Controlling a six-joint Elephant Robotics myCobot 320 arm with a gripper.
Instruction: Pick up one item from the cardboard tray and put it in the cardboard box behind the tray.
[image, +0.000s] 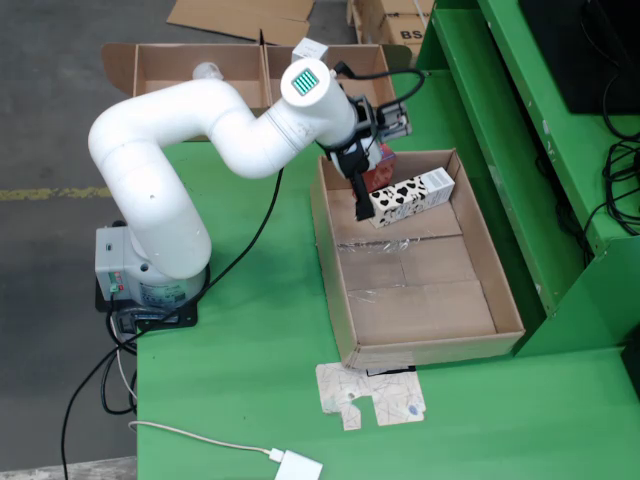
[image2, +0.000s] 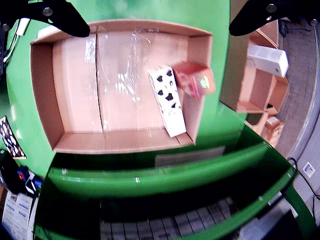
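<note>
The cardboard tray (image: 335, 290) lies on the green table and holds a white carton with black cow spots (image: 412, 196) and a small red box (image: 380, 178) at its far end. In the gripper view the tray (image2: 42, 95) fills the frame, with the cow carton (image2: 167, 100) and the red box (image2: 196, 80) side by side at its right end. My gripper (image: 363, 190) hangs above these two items. Its black fingers (image2: 55, 15) show spread wide at the top corners, open and empty. The cardboard box (image: 165, 70) stands behind the tray, also visible in the gripper view (image2: 255, 87).
The box behind holds a pale round item (image: 207, 71) and a white carton (image2: 268, 59). A flattened white carton (image: 375, 395) and a white adapter with cable (image: 298, 466) lie near the table's front. A green frame (image: 520, 150) borders the tray's right side.
</note>
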